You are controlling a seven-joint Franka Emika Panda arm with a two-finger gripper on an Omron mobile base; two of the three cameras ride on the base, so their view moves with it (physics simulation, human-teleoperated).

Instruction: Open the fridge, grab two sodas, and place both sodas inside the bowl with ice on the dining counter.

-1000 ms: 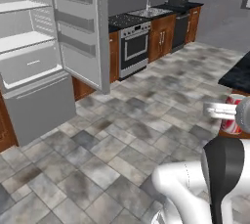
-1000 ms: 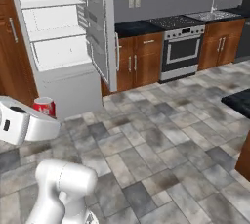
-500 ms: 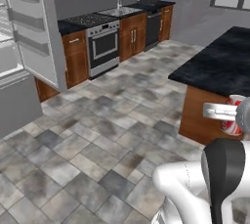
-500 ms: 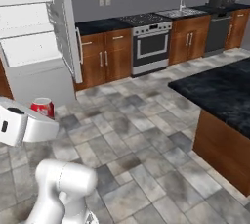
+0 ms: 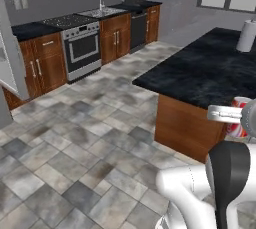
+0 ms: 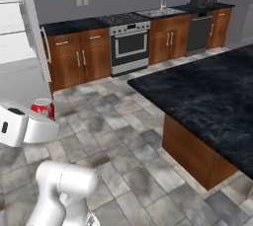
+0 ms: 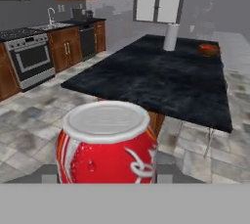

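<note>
My gripper (image 7: 107, 175) is shut on a red soda can (image 7: 107, 142) with a silver top, which stands upright between the fingers. The same can (image 5: 239, 119) shows beside my white hand at the right edge of the left base view, and the can (image 6: 43, 107) sits above the hand in the right base view. The black marble dining counter (image 7: 156, 74) lies straight ahead. A small brown bowl (image 7: 209, 49) rests near its far right end; its contents are too small to tell. The fridge (image 6: 20, 42) stands open at the left, with its door (image 5: 7, 65) at the picture's edge.
A white paper towel roll (image 7: 171, 37) stands on the far part of the dining counter (image 5: 210, 70). A stove (image 6: 129, 45) and sink (image 5: 102, 10) sit in the wooden cabinet row along the back wall. Tiled floor (image 5: 85, 148) lies between me and the counter.
The base has swung round, so the whole scene has shifted: the fridge has slid off to the left and the dining counter has come close. The can stays in my gripper.
</note>
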